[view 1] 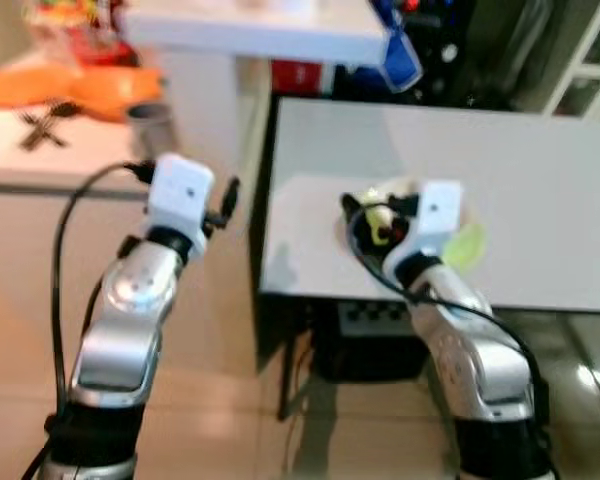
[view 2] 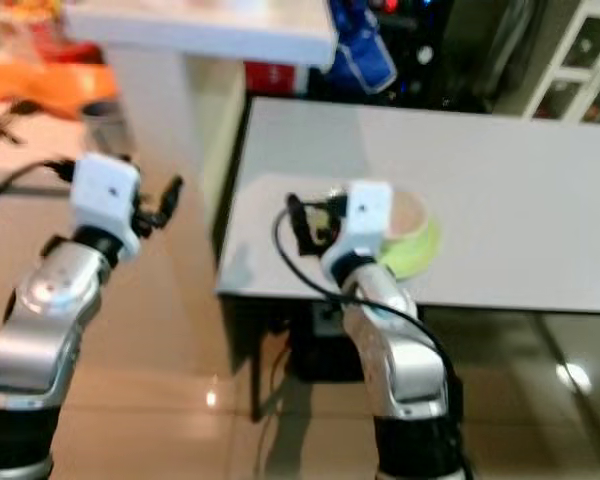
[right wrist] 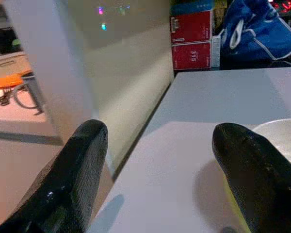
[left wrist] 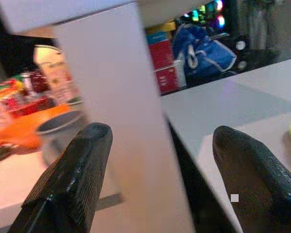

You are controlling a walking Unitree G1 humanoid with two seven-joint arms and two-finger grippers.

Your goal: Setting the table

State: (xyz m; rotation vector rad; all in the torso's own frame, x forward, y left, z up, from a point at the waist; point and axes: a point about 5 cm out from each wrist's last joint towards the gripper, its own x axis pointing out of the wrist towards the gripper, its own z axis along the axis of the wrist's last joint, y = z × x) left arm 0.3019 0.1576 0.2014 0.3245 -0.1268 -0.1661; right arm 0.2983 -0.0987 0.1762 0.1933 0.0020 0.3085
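Currently, item one: my right gripper (right wrist: pixel 155 174), fingers apart and holding nothing, poised low over the near left part of the grey bench (view 2: pixel 540 190). Just beside its right finger (right wrist: pixel 254 179) sits the green plate (view 2: pixel 412 250), flat on the bench near the front edge, with a pale bowl-like piece (right wrist: pixel 281 138) on top; I cannot tell what that piece is.

Item two: my left gripper (left wrist: pixel 160 170), fingers also spread and empty, raised off the bench's left end, facing a white post (left wrist: pixel 121 107).

Item three: side counter (view 1: pixel 40 160) to the left, carrying an orange item (view 1: pixel 70 88), dark utensils (view 1: pixel 42 125) and a grey cup (view 1: pixel 152 122).

Progress, as I judge it: early. One plate setting is down; no cutlery or cup on the bench, and most of its top is bare. The utensils and cup likely remain to be fetched.

Writing: red boxes (right wrist: pixel 191 41) behind the bench bear white labels, one reading "315". A blue bag (right wrist: pixel 262 31) lies next to them, no legible brand.
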